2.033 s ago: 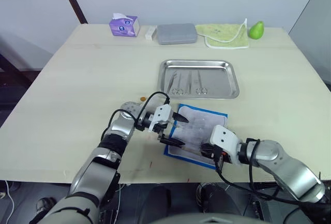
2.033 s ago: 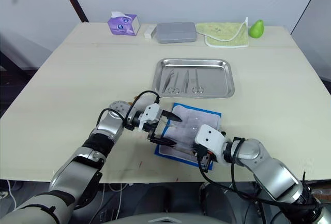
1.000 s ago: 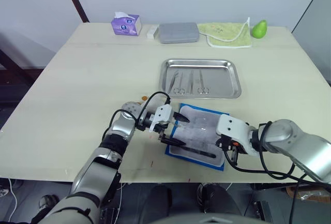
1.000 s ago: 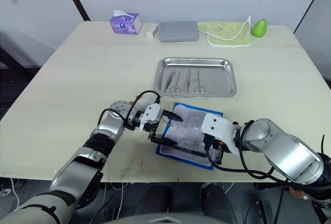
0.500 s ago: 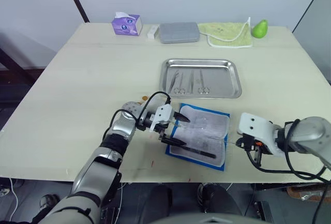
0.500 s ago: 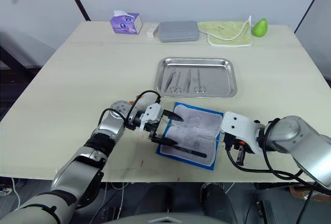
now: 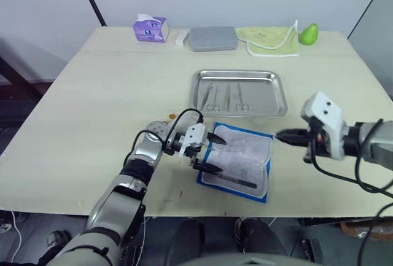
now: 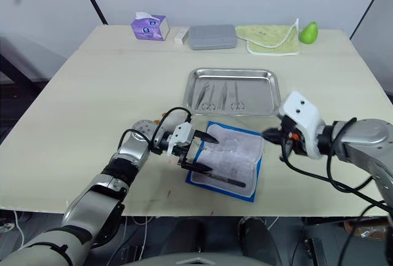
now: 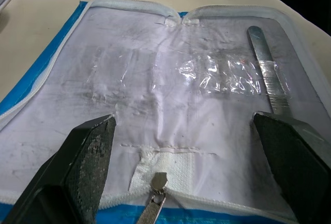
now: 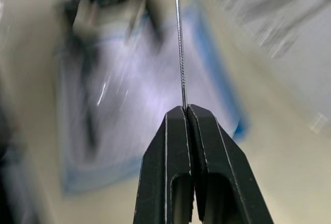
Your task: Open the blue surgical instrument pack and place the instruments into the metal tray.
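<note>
Blue surgical instrument pack (image 7: pixel 237 160): lies unzipped and spread flat at lower centre of the head view, near the front edge of the worktop (image 7: pixel 92 100), pale lining up, blue border showing around it. One slim instrument (image 7: pixel 236 180) lies across its near part; in my left wrist view a flat metal blade (image 9: pixel 265 66) rests on the lining beside clear plastic film.

Left pincer (image 7: pixel 209 153): released, fingers spread wide over the left edge of the pack, one finger toward the tray, one toward me.

Right pincer (image 8: pixel 272 134): clenched on a thin metal instrument (image 10: pixel 180 43), held off the worktop just right of the pack, lower right of the frame.

Metal tray (image 7: pixel 279 97): centre frame, just beyond the pack, holding several instruments (image 7: pixel 226 98) laid side by side.

Far edge, left to right: purple tissue box (image 7: pixel 150 29), grey case (image 7: pixel 212 38), yellow-green cloth (image 7: pixel 271 39), green pear-shaped object (image 7: pixel 308 33).
</note>
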